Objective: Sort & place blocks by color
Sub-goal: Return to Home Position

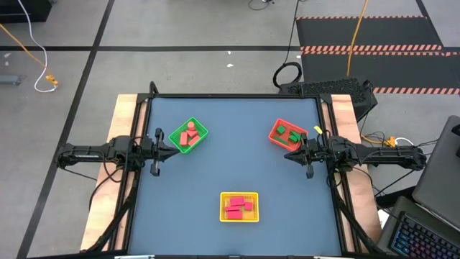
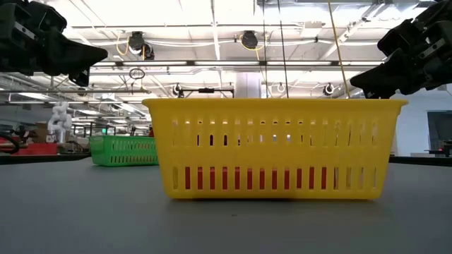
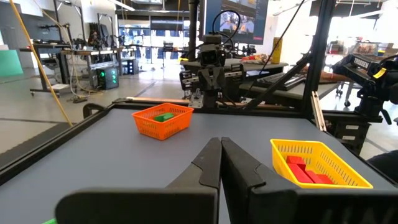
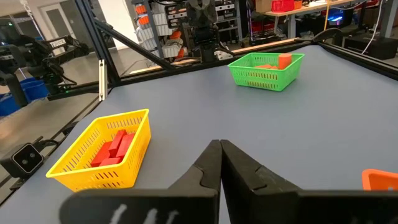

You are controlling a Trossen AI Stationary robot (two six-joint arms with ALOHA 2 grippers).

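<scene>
Three small trays stand on the blue table. The green tray [image 1: 189, 136], at the far left, holds salmon pink blocks [image 4: 275, 61]. The red tray [image 1: 286, 134], at the far right, holds green blocks [image 3: 163, 116]. The yellow tray [image 1: 238, 206], near the front edge, holds crimson red blocks [image 4: 113, 149]. My left gripper [image 1: 159, 142] waits shut at the table's left edge beside the green tray. My right gripper [image 1: 296, 154] waits shut at the right edge beside the red tray. Both hang above the table and hold nothing.
A raised black frame [image 1: 233, 96] runs round the table. The table's middle [image 1: 237, 155] lies bare between the three trays. Beyond the table are a floor with cables and a laptop [image 1: 424, 234] at the near right.
</scene>
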